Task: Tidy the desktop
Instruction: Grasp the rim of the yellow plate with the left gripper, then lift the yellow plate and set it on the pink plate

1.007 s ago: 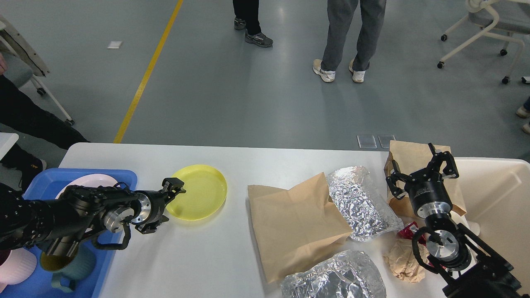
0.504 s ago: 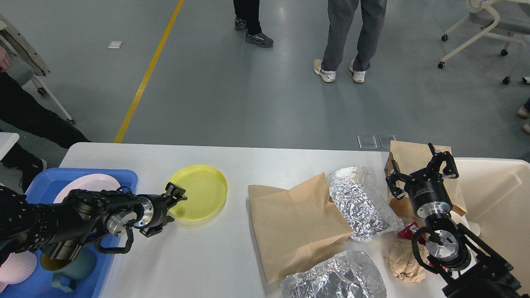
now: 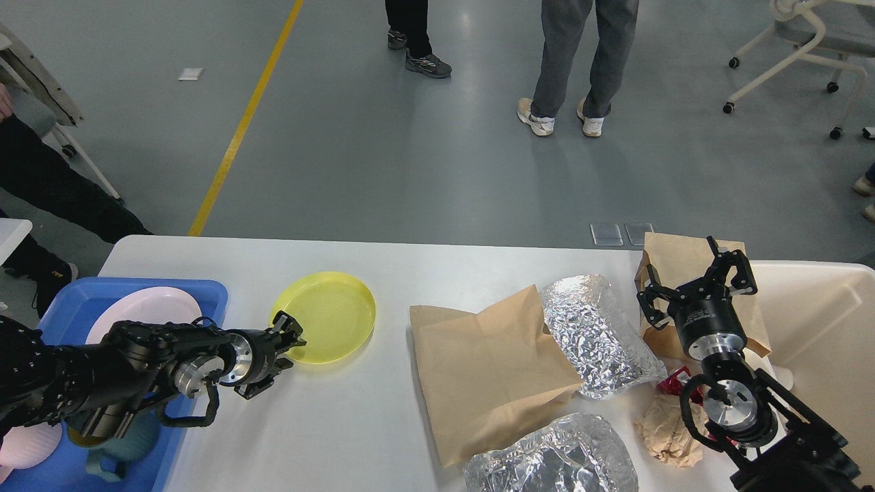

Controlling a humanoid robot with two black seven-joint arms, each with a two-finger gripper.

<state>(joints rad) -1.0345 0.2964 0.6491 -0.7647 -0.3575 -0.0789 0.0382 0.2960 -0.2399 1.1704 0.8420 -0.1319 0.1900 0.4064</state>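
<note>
Yellow plate (image 3: 327, 316) sits loose on the desktop (image 3: 342, 424), my left gripper (image 3: 281, 350) nearly closed at its rim; bags (image 3: 489, 372) and foil (image 3: 595, 335) remain, right gripper (image 3: 694, 283) open, empty.

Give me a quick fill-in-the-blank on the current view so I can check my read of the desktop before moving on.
1. The left gripper is at the near rim of the ____ plate.
2. The pink plate lies in the ____ tray.
3. The foil bag lies between two ____ paper bags, the big one and one behind the right gripper.
4. The right gripper's fingers are ____ and hold nothing.

Missing words: yellow; blue; brown; open
</note>
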